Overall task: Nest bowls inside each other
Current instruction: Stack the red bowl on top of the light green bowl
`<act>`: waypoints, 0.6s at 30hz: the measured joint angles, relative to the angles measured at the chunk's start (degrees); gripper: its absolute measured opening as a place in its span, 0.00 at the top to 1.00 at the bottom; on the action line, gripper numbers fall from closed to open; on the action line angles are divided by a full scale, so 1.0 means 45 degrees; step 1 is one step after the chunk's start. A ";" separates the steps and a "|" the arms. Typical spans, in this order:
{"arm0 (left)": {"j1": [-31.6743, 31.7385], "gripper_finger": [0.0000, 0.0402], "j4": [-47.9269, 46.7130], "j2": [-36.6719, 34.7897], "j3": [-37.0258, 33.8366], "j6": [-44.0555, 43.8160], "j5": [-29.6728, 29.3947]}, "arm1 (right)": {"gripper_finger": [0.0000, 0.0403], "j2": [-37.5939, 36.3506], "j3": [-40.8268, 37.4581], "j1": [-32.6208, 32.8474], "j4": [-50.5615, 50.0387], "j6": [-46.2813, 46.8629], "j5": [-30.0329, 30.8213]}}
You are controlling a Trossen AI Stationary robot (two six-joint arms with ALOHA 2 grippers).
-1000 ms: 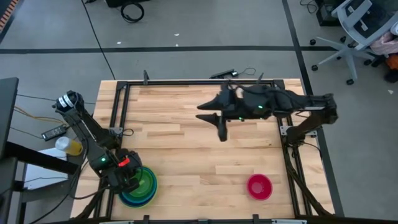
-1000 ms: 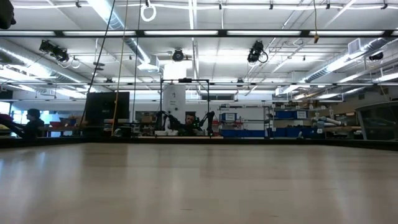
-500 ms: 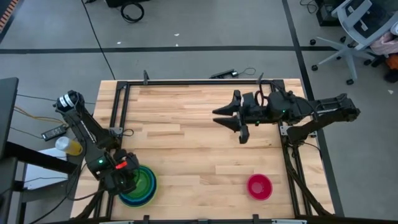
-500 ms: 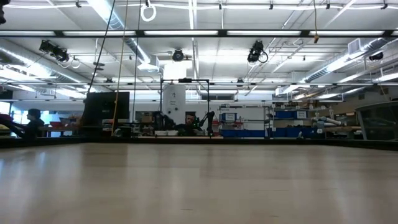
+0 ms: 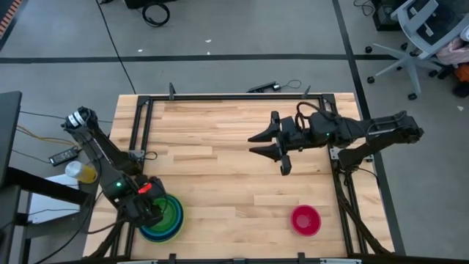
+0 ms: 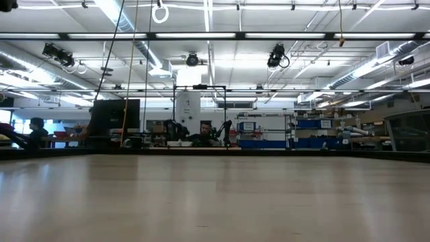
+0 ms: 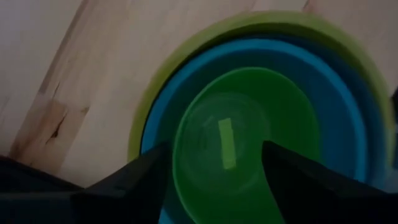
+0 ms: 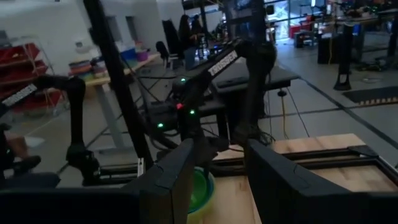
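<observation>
A stack of bowls (image 5: 170,220) stands at the table's near left corner. In it a small bright green bowl (image 7: 249,124) rests inside a blue bowl (image 7: 186,81), which sits inside the large yellow-green bowl (image 7: 149,99). My left gripper (image 7: 216,149) hangs just above the stack, pointing down. It is open, with both fingers over the green bowl, touching nothing. A red-magenta bowl (image 5: 305,220) rests alone on its base near the table's near right. My right gripper (image 5: 253,144) is held high over the table's far middle, level and pointing left, open and empty.
A black metal frame (image 5: 220,97) runs round the wooden table top. Bare board (image 5: 220,183) lies between the stack and the red-magenta bowl. A yellow object (image 5: 84,174) and a remote lie off the table's left side.
My right gripper has drawn back toward the table's right edge and come lower, settling level and pointing left. My left gripper stays over the stack of bowls, and the bowls have not moved.
</observation>
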 joint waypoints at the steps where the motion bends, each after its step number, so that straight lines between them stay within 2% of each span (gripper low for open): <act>1: 0.0000 0.37 -0.0125 0.0000 0.0159 -0.0077 0.0000 | 0.63 -0.0020 0.0000 -0.0008 0.0032 0.0218 0.0076; 6: -0.0020 0.40 -0.0530 0.0000 0.0680 -0.0223 -0.0034 | 0.63 -0.0381 0.0000 -0.0087 -0.0119 0.1232 0.0051; 10: 0.0473 0.42 -0.0013 0.0000 0.0763 -0.0185 -0.0421 | 0.63 -0.1065 0.0019 0.0127 -0.1354 0.1367 0.0479; 14: 0.1451 0.42 0.0388 0.0001 0.0763 0.0284 -0.1051 | 0.63 -0.1617 0.0024 0.0586 -0.4901 0.2022 0.1329; 18: 0.2662 0.42 0.1811 0.0005 0.0763 0.1757 -0.1833 | 0.63 -0.1625 0.0019 0.1153 -0.9647 0.4166 0.1594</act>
